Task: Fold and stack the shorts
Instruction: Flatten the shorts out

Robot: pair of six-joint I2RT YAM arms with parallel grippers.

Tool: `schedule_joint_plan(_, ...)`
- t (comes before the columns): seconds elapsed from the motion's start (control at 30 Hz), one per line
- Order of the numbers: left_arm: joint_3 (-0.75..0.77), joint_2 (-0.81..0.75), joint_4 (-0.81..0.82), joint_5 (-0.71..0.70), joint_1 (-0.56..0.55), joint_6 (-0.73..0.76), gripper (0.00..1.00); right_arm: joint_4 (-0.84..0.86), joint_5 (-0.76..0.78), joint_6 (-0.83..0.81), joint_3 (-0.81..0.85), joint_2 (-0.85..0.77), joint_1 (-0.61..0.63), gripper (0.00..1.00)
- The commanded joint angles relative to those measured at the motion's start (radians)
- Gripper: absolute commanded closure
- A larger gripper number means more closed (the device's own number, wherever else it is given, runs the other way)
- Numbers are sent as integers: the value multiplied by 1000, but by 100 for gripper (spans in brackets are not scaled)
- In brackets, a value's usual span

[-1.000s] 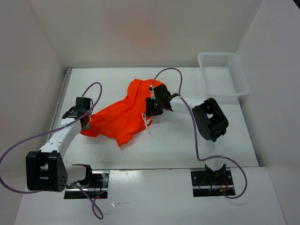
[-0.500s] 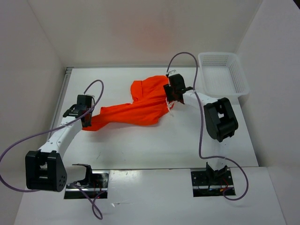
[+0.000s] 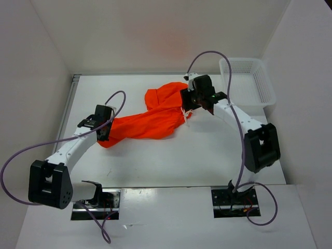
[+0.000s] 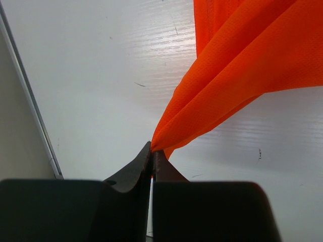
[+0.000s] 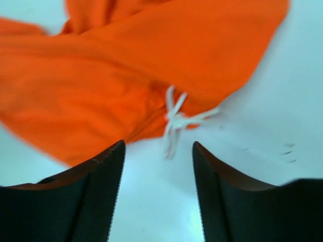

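My left gripper [image 4: 152,149] is nearest, its jaws pinched together on an edge of the shorts [image 3: 150,116], and the cloth fans out from the tips in soft pleats. From there the shorts run across the table [image 3: 207,155] as a twisted orange band toward the far middle, where they bunch into a heap. My right gripper [image 5: 157,146] hovers over that far end with its jaws apart and nothing between them. The drawstring [image 5: 174,121] lies just beyond the tips, at the waistband edge. Farther off, at the far right corner, sits the basket [image 3: 248,83], apart from the cloth.

I judge the fabric light, limp and a little slick (it drapes and twists rather than holding any shape), so a single pinch will only drag it. The best hold, I think, is the gathered waistband beside the drawstring, which is thicker and less likely to slip. I would take the band itself, not the cord, which could pull loose.
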Motion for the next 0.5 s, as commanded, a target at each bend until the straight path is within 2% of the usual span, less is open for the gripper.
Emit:
schedule_joint_plan(0.0, -4, 16, -5, 8, -1, 3, 100, -101, -261, 98, -87, -90, -4, 41)
schedule_joint_plan(0.07, 6, 17, -5, 8, -1, 3, 100, -101, -261, 99, -98, -90, -4, 52)
schedule_joint_plan(0.17, 16, 38, -5, 8, -1, 3, 100, -75, -327, 157, -139, -52, -4, 53)
schedule_joint_plan(0.4, 49, 56, 4, -21, -1, 3, 100, 13, -281, 347, -176, 66, 59, 40)
schedule_joint_plan(0.47, 50, 56, 4, -21, -1, 3, 100, 33, -266, 387, -138, 103, 71, 38)
